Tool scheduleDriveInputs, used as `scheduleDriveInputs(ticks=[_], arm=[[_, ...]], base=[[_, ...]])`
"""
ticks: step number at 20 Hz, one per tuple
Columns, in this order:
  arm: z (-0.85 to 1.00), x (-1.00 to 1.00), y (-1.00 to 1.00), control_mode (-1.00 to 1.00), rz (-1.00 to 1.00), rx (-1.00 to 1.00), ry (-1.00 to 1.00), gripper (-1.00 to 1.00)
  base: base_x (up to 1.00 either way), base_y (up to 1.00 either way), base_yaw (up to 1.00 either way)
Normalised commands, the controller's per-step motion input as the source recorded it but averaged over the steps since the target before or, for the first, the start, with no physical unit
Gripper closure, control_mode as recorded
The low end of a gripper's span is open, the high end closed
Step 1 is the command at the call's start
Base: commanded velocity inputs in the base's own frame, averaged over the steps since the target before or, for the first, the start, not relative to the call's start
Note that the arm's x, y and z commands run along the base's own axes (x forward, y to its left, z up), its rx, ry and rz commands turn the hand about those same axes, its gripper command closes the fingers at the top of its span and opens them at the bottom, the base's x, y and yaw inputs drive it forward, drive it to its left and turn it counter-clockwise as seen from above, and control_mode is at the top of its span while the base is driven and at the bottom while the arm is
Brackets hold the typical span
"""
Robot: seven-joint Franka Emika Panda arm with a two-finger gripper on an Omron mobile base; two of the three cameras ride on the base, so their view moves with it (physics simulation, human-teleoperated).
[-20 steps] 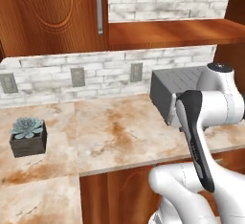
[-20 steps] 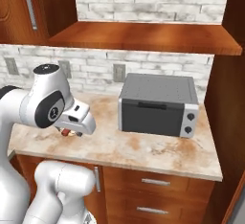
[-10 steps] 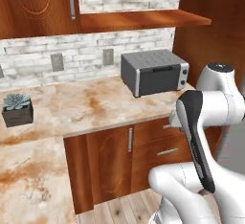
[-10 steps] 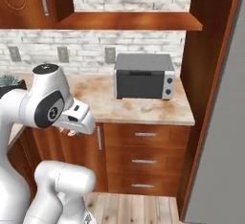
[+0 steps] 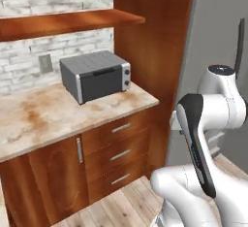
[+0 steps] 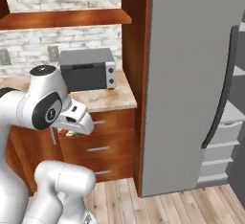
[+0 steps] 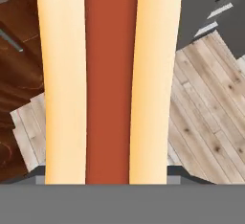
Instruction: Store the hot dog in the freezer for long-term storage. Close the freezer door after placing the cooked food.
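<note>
Wooden flooring and brown drawers are seen behind the hot dog (image 7: 109, 79), which is clenched lengthwise in the tool (image 6: 72, 131), carried low beside the surface (image 5: 58, 112) toward the freezer (image 6: 234, 122), whose freezer door (image 6: 191, 84) is swung open.

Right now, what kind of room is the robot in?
A kitchen, most likely. A small grey toaster oven sits on a marbled stone counter above brown wooden drawers, beside a tall grey fridge unit. The gripper holds a hot dog in a tan bun.
</note>
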Motion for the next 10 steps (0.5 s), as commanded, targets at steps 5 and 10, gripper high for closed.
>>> scheduleDriveInputs(ticks=[5, 10], arm=[[0.0, 0.0, 0.0, 1.0, 0.0, 0.0, 0.0, 1.0], [0.0, 0.0, 0.0, 1.0, 0.0, 0.0, 0.0, 1.0]], base=[[0.02, -0.87, -0.62], [0.01, -0.7, -0.61]])
